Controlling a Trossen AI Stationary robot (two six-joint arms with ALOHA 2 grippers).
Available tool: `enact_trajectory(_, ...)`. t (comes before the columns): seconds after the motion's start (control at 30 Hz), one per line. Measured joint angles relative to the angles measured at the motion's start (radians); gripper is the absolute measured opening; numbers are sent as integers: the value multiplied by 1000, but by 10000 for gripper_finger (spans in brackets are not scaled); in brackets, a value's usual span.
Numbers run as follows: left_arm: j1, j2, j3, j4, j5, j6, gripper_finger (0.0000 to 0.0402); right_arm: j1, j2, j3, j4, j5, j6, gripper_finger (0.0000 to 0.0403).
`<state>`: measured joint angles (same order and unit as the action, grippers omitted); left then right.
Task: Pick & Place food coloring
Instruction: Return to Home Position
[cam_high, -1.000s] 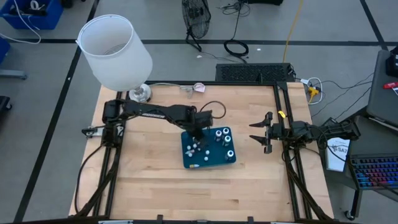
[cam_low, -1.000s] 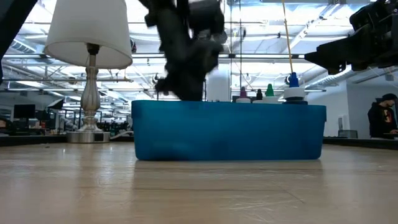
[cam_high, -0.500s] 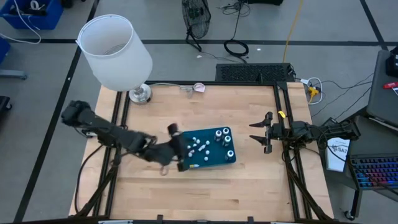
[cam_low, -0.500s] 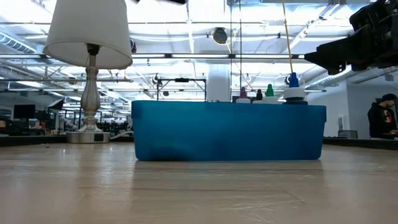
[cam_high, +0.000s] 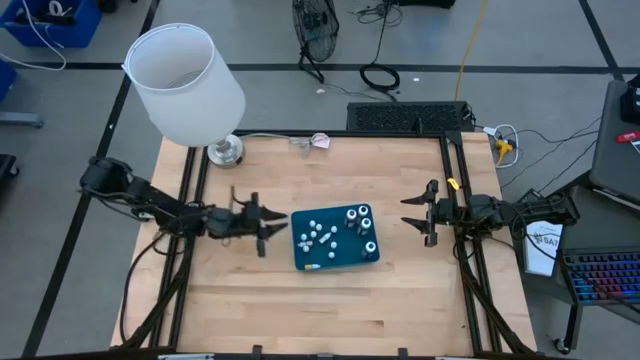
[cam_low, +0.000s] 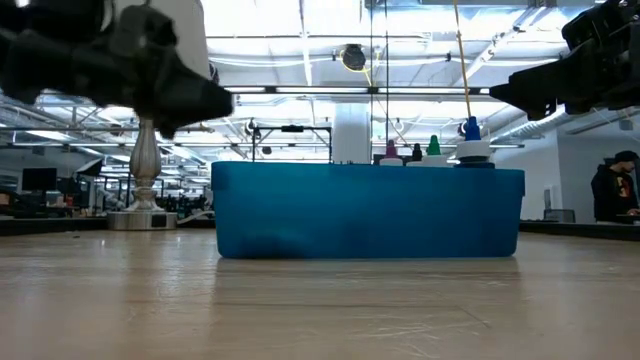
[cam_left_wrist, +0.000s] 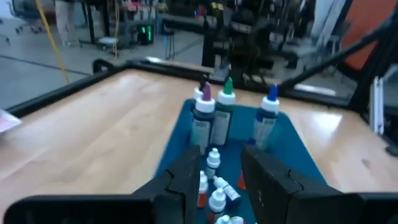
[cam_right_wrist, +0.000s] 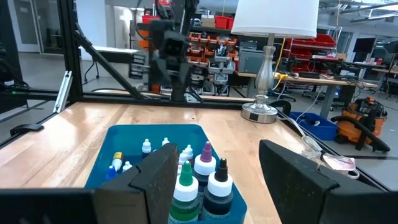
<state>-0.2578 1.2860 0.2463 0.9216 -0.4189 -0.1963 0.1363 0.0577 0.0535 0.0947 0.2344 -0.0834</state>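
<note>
The food coloring stands in a flat teal-blue tray (cam_high: 345, 262) at the table's middle. Its taller bottles (cam_high: 358, 218) are upright at the tray's right end, and smaller white-capped pieces (cam_high: 315, 235) are scattered at its left end. My left gripper (cam_high: 284, 228) is level just left of the tray and points at it. Its fingers stand a little apart, with nothing between them (cam_left_wrist: 221, 155). My right gripper (cam_high: 407, 212) waits open at the table's right side, pointing at the tray. The bottles (cam_right_wrist: 204, 167) show beyond its fingers.
A lamp with a white shade (cam_high: 185, 85) stands on its metal base (cam_high: 225, 150) at the far left corner. A small pale scrap (cam_high: 318, 141) lies at the far edge. Bare wood lies near and far of the tray.
My left gripper was over the tray's left part, pointing down among the small pieces. It has drawn back toward the table's left edge, risen a little and tipped up to level. It now stands just left of the tray. The tray has not moved.
</note>
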Motion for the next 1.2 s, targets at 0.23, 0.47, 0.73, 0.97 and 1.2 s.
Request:
enact_trajectory(0.23,5,-249,-215,133,1,36,120,0,0,0,0,0,0,212)
enact_trajectory(0.47,5,-534,-225,-194,0,42,120,0,0,0,2,0,0,212)
enact_trajectory(0.73,7,-947,-235,-665,-25,7,120,0,0,0,0,0,0,212)
enact_trajectory(0.97,8,-1189,-233,-854,-9,58,120,0,0,0,1,0,0,212)
enact_trajectory(1.2,9,-1232,-231,-860,-51,132,120,0,0,0,0,0,0,212)
